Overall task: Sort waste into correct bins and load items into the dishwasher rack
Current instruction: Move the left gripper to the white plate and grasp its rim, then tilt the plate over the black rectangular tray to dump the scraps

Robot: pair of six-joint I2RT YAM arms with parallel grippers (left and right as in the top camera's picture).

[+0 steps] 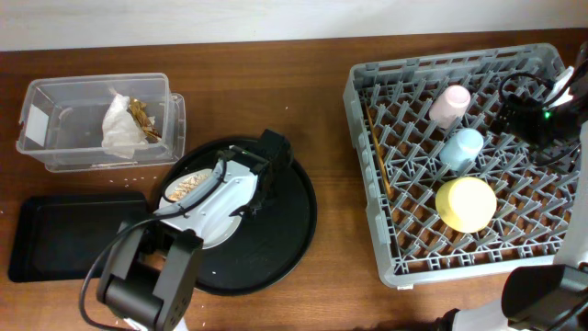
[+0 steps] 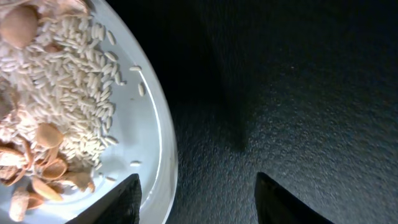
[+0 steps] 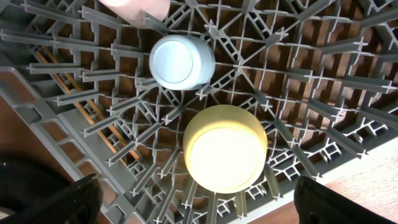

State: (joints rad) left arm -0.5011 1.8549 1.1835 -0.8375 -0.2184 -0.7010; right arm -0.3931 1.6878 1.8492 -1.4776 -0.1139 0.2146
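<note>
1. The left gripper (image 2: 199,200) hangs low over the edge of a pale round plate (image 2: 149,143), its jaws partly open. One finger is above the plate and the other above the big round black tray (image 1: 287,241) on which the plate sits; the rim runs between them, and the outer finger stands clear of it.
2. A heap of rice-like grains and beige food scraps (image 2: 65,87) lies on the plate, just beside the near finger.
3. At the far left of the wooden table (image 1: 322,92), a clear plastic tub (image 1: 92,81) holds a crumpled white napkin (image 1: 118,131) with a brown wrapper scrap (image 1: 144,118) touching it.
4. In front of the tub, a shallow black rectangular tray (image 1: 55,241) sits beside the round tray.
5. On the right, the grey dishwasher rack (image 1: 459,267) carries a pink cup (image 1: 449,105), a light-blue cup (image 1: 461,149) and a yellow bowl (image 1: 466,203) in a row, the cup and bowl seen from the right wrist lying bottom-up.
6. Thin wooden chopsticks (image 1: 378,156) lie along the rack's left side.
7. The right gripper (image 3: 202,210) hovers over the rack with its jaws spread wide, holding nothing.
</note>
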